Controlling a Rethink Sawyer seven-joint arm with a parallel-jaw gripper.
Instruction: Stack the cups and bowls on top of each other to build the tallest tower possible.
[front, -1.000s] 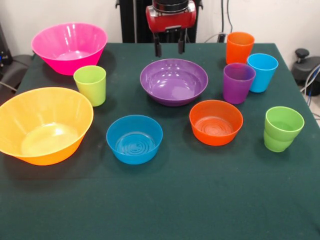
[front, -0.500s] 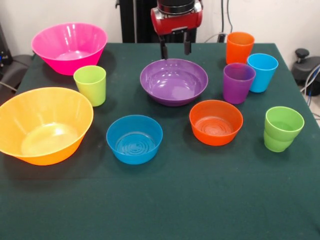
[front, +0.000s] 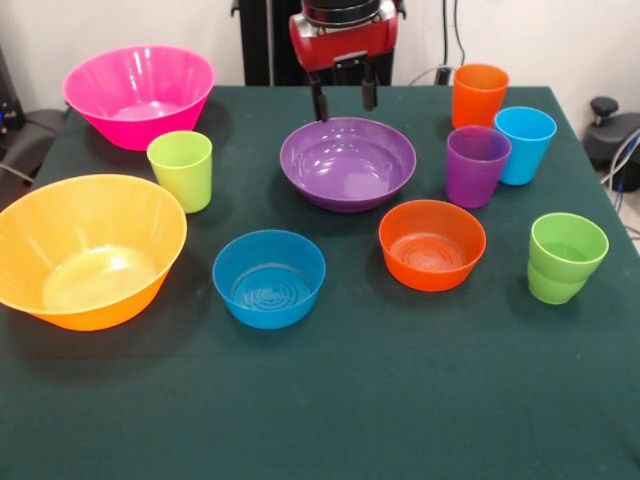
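The gripper (front: 343, 99), fingers apart and empty, has drifted slightly left and tilted, still hovering behind the purple bowl (front: 347, 163). No piece has moved: the lime-yellow cup (front: 181, 170) and small blue bowl (front: 268, 277) sit apart on the table (front: 330, 400), so no tower exists yet.

Bare cloth lies between the blue bowl (front: 268, 277) and orange bowl (front: 432, 244); cups (front: 478, 165) crowd the right.

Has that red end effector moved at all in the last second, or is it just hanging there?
Yes. The end effector, open, drifted right then back left, and now hangs slightly right of where it began, above the purple bowl's far rim.
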